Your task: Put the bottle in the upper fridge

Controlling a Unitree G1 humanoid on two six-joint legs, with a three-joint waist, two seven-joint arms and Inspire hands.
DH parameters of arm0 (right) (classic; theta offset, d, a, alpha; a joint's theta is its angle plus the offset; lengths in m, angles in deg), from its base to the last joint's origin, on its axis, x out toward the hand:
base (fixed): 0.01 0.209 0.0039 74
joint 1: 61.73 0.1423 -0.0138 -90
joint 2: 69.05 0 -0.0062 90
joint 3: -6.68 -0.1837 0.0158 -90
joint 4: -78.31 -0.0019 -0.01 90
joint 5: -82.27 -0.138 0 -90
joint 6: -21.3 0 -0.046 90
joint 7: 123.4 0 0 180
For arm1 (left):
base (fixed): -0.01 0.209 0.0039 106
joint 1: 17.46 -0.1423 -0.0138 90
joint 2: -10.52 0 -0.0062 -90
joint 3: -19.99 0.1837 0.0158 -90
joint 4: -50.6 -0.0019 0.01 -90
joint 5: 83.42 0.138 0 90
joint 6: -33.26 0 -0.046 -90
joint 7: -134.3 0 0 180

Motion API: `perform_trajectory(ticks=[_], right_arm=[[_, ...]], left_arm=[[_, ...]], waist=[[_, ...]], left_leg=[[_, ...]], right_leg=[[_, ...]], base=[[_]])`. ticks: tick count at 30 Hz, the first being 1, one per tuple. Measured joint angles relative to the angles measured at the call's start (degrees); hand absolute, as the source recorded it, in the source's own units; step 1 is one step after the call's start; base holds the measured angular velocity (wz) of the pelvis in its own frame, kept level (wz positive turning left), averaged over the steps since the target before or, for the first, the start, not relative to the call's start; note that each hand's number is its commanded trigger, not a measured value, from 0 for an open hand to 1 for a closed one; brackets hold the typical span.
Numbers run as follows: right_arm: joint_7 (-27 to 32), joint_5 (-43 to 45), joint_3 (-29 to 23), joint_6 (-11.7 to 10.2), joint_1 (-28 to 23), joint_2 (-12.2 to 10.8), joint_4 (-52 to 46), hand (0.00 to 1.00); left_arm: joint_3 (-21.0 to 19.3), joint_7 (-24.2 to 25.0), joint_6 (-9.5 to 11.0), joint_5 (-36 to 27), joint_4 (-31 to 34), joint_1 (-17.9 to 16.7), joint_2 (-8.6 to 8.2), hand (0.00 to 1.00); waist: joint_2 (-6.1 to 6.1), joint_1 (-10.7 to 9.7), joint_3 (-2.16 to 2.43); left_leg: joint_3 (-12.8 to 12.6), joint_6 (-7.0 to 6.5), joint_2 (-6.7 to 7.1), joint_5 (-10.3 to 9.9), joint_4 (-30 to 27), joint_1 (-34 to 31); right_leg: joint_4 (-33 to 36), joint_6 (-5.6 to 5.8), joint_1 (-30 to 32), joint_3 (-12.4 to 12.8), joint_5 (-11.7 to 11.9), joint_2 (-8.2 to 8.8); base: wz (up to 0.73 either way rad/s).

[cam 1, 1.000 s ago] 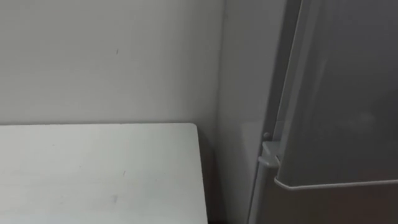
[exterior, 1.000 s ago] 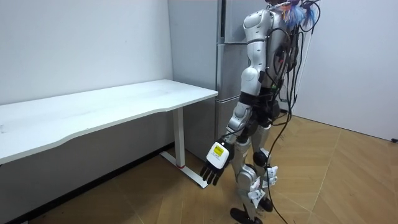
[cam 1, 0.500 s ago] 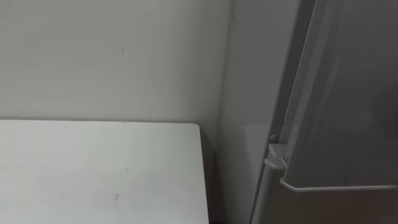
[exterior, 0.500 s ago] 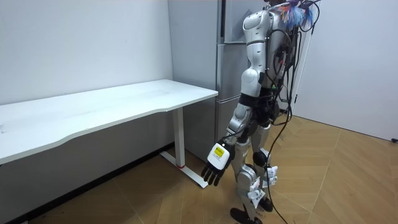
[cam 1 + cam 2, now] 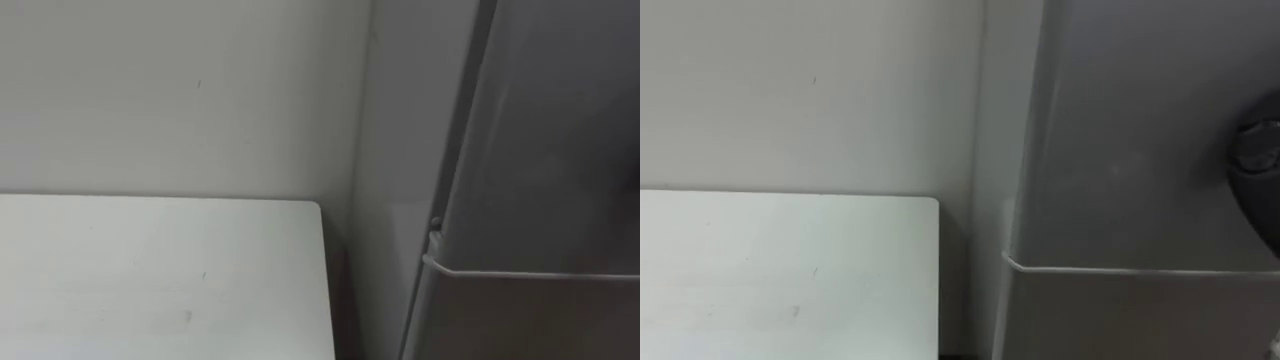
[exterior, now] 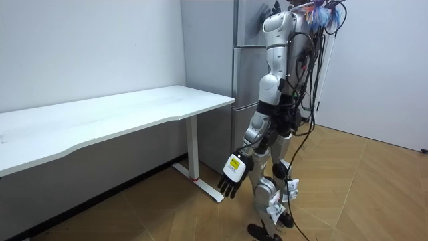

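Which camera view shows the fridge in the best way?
The room view: the fridge stands past the robot, with upper and lower doors in sight. The eye views give a close part: its side and the seam between doors.

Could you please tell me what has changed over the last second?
The upper door has swung shut; its lower edge now sits level against the fridge. The table and the left hand, hanging open at the robot's side, stayed put.

left arm: hangs straight | left hand (image 6: pixel 231 177): fingers relaxed (pointing down) | right hand (image 5: pixel 1260 165): apparently raised, at view's edge
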State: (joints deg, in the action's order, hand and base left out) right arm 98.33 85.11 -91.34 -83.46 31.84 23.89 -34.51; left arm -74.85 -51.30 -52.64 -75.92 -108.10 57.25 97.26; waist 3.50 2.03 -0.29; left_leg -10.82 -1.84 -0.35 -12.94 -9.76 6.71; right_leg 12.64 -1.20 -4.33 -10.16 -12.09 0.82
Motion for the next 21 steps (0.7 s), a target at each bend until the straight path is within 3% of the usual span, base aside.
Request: perform_trajectory(ticks=[10, 13, 14, 19, 21], right_arm=[[-0.7, 2.0, 0.5, 1.2, 1.3, 0.0, 1.8, 0.0], [-0.8, 2.7, 0.6, 1.7, 2.1, 0.0, 2.8, 0.0], [-0.8, 3.0, 0.7, 1.7, 2.1, 0.0, 3.1, 0.0], [-0.8, 4.9, 0.8, 1.6, 2.9, 1.1, 6.7, 0.0], [-0.8, 5.0, 1.1, 1.7, 3.4, 1.2, 7.3, 0.0]], left_arm=[[3.2, 0.1, -1.6, 0.0, 1.4, 0.1, 0.15, 0.0], [3.3, 1.1, -1.9, 0.0, 1.8, 0.1, 0.18, 0.0], [3.3, 1.3, -2.0, 0.0, 1.9, 0.1, 0.18, 0.0], [3.3, 2.3, -2.6, 0.0, 1.9, 0.7, 0.24, 0.0], [3.3, 2.5, -3.0, 0.0, 1.9, 0.8, 0.24, 0.0]], waist=[[-0.26, -0.1, -0.14], [0.22, -0.1, -0.28], [-0.35, -0.1, -0.25], [0.55, -0.1, -0.18], [-0.33, -0.2, -0.06]], left_leg=[[0.1, 0.0, 0.17, 0.0, -0.3, 0.0], [0.1, 0.0, 0.13, 0.0, -0.5, -0.2], [0.2, 0.0, 0.07, 0.0, -0.5, -0.2], [0.7, -0.01, 0.09, 0.0, -0.8, -0.3], [0.7, -0.01, 0.05, 0.0, -0.9, -0.4]], right_leg=[[0.0, -0.01, 0.1, 0.0, 0.0, 0.01], [0.0, -0.08, 0.3, -0.2, 0.1, 0.09], [-0.1, -0.09, 0.4, -0.3, 0.1, 0.1], [0.0, -0.12, 0.3, -0.7, 0.3, 0.18], [0.0, -0.18, 0.3, -0.7, 0.5, 0.14]], base=[[0.0], [0.0], [0.03], [0.03], [0.0]])
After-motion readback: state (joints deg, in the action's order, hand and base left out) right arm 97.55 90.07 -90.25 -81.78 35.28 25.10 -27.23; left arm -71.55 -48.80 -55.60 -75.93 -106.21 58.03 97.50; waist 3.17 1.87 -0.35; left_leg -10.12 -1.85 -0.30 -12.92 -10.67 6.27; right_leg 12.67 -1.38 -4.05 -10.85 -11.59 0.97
